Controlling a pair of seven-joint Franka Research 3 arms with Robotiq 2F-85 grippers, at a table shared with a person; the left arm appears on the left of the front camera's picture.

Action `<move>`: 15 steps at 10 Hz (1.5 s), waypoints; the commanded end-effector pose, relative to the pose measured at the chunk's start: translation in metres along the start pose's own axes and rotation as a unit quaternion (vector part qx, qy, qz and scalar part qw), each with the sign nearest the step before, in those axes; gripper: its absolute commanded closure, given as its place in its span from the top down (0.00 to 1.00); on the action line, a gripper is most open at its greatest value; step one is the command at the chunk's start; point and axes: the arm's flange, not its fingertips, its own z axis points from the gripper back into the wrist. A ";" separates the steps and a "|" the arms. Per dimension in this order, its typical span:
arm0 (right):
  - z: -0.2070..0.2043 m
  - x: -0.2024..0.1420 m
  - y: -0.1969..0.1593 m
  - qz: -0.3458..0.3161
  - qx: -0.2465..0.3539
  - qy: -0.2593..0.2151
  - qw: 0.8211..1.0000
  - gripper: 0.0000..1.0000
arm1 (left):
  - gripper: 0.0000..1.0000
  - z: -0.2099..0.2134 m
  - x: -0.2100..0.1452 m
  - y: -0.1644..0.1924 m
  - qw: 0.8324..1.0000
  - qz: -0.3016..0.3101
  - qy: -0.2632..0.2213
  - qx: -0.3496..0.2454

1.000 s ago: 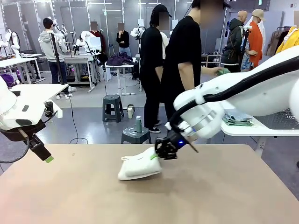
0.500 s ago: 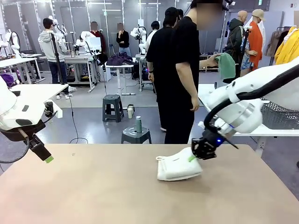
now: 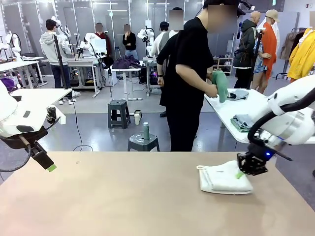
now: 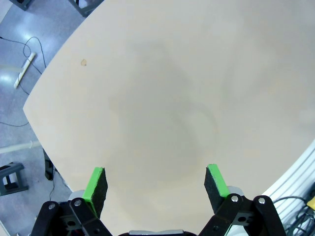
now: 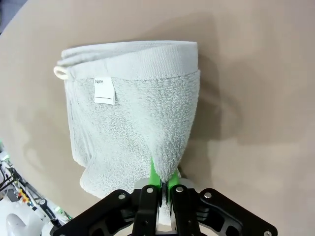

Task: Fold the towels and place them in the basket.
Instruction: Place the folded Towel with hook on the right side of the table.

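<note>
The folded cream towel [image 5: 133, 118], label [image 5: 104, 92] and loop [image 5: 60, 72] at its far end, is pinched at its near edge by the right gripper [image 5: 161, 184] on the table [image 5: 256, 59]; the left gripper [image 4: 156, 179] is spread wide.

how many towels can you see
2: cream-white towel on the table in the right jaws; green towel in the person's hands. Folded cloths behind may be more.

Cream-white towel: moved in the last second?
Yes. The cream-white towel, pinched by the right gripper, has gone to the robot's right: it was in line with the grey stool, now well right of it.
</note>
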 end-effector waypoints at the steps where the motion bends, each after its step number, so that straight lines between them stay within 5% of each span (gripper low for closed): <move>1: 0.022 -0.014 -0.006 -0.032 -0.036 0.007 0.999 0.06 | 1.00 -0.002 0.000 0.000 1.000 0.002 0.005 0.006; 6: 0.045 -0.013 -0.011 -0.072 -0.112 0.005 0.991 0.06 | 1.00 -0.002 0.000 0.000 1.000 0.002 0.005 0.006; 11: 0.061 -0.018 0.001 -0.068 -0.129 -0.018 0.989 0.93 | 1.00 -0.002 0.000 0.000 1.000 0.002 0.005 0.006; 12: 0.067 -0.021 0.008 -0.062 -0.133 -0.026 0.989 1.00 | 1.00 -0.002 0.000 0.000 1.000 0.002 0.005 0.006; 15: 0.074 -0.021 0.031 -0.043 -0.150 -0.038 0.987 0.94 | 1.00 -0.002 0.000 0.000 1.000 0.002 0.005 0.006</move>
